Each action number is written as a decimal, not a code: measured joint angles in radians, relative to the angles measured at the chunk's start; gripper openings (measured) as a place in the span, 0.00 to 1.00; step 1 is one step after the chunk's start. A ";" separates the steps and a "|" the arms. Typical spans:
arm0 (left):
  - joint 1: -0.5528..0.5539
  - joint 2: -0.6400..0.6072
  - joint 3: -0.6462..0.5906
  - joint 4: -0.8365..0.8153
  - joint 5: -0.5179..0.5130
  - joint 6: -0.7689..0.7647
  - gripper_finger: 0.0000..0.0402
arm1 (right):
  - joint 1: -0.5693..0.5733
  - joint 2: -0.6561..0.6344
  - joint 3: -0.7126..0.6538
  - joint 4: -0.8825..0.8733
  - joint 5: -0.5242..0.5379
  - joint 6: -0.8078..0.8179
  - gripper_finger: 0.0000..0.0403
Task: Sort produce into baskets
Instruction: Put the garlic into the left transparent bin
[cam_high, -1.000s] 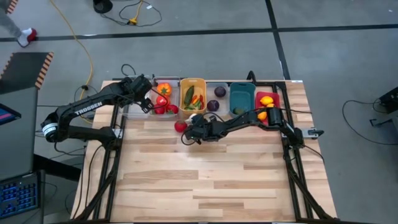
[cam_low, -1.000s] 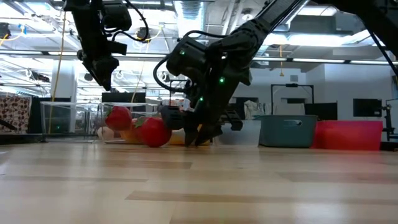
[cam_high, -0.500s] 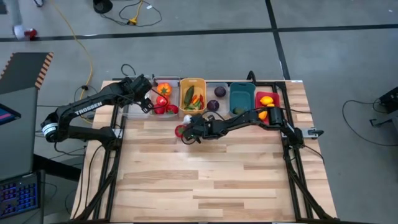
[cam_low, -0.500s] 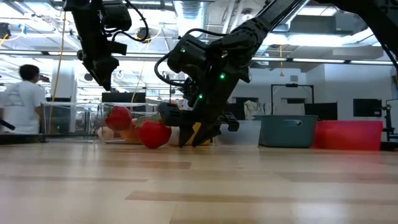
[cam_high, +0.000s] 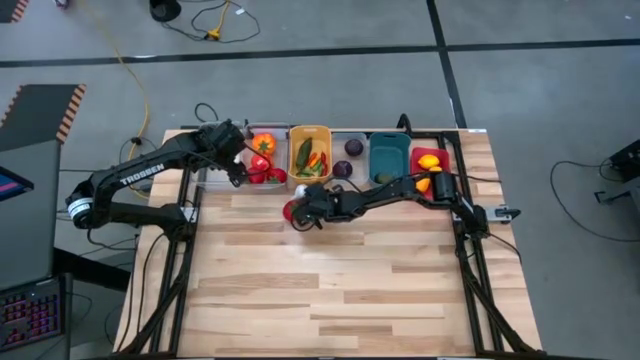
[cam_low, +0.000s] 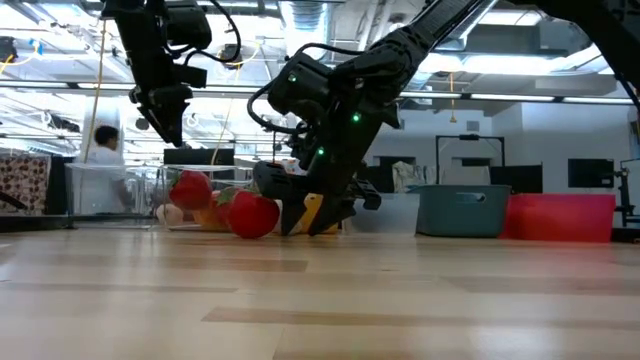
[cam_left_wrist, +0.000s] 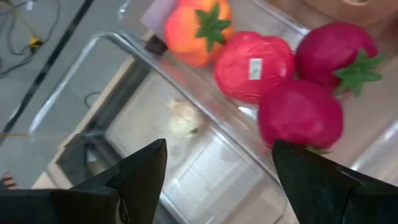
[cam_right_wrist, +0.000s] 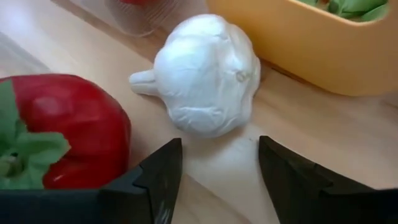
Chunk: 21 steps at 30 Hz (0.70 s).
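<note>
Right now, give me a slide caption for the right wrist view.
Open right end effector closing in on a white garlic bulb beside a red pepper and the orange-yellow basket.

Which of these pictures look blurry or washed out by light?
Low view: bright ceiling lights glare behind the arms, and a person in the background is smeared. Right wrist view: the white garlic bulb is sharp, while the red pepper beside it looks softer.
</note>
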<state>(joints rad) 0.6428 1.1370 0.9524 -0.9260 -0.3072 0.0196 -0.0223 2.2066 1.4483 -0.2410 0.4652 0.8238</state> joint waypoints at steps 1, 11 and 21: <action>0.000 0.000 0.000 0.000 0.012 -0.001 0.70 | 0.000 0.000 0.008 -0.011 -0.006 -0.007 0.59; -0.004 0.000 0.000 0.000 0.023 -0.001 0.70 | 0.018 0.006 0.081 -0.068 -0.054 -0.095 0.55; -0.060 0.000 0.000 0.001 0.035 0.012 0.70 | 0.050 0.006 0.106 -0.197 -0.024 -0.100 0.55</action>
<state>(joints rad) 0.5832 1.1370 0.9524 -0.9253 -0.2718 0.0320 0.0280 2.2127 1.5543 -0.4382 0.4412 0.7241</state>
